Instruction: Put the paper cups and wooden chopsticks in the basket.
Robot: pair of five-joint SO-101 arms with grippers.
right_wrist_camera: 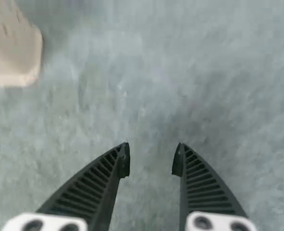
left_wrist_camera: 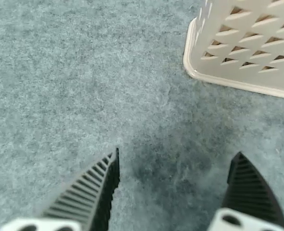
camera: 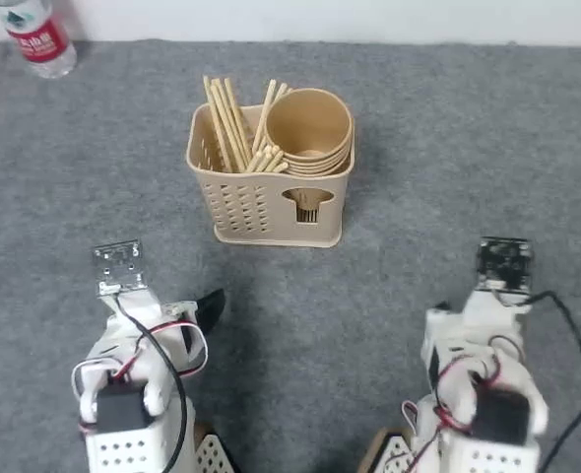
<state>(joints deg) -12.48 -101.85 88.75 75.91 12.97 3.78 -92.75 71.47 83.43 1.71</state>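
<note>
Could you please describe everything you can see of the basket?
The basket is a beige, plastic-looking rectangular tub with rounded corners, rows of slots in its walls and a handle cutout in the near side. It stands upright on the grey carpet, holding wooden chopsticks leaning in one half and stacked paper cups in the other.

High cam: fixed overhead, looks steeply down over the whole grey mat (camera: 448,148). Wrist cams: close over the mat, looking out past left gripper (left_wrist_camera: 173,163) and right gripper (right_wrist_camera: 151,159). All three share the basket (camera: 271,212) (wrist cams catch one corner each).
</note>
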